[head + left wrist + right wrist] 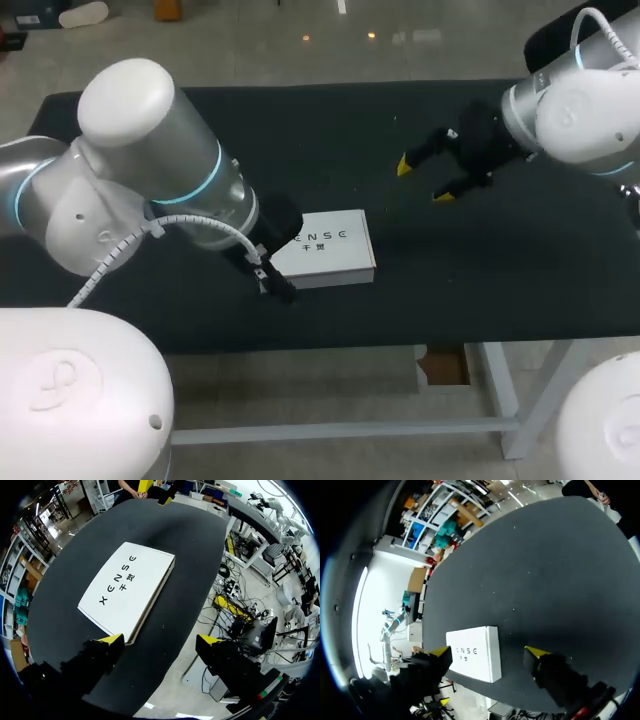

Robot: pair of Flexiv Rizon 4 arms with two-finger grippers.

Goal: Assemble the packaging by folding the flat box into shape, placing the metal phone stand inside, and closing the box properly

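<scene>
Head view: flat white cardboard box with dark lettering lay lettered face up on the black-covered table. It showed a thin side wall.

Left arm: came in from the box's left, its thick white and silver link angled down over the table towards the box's left end. Left gripper sat low at the box's near-left corner. Left wrist view: left gripper was spread wide and held nothing. One yellow fingertip stood just beside that corner of the box; contact could not be judged. The other fingertip hung over the table, well clear of the box.

Right arm: entered from the far right of the box, wrist pointing back towards it. Right gripper was well apart from the box, beyond its far-right corner. Right wrist view: right gripper was released, fingers apart and empty. The box lay on the table ahead of it.
</scene>
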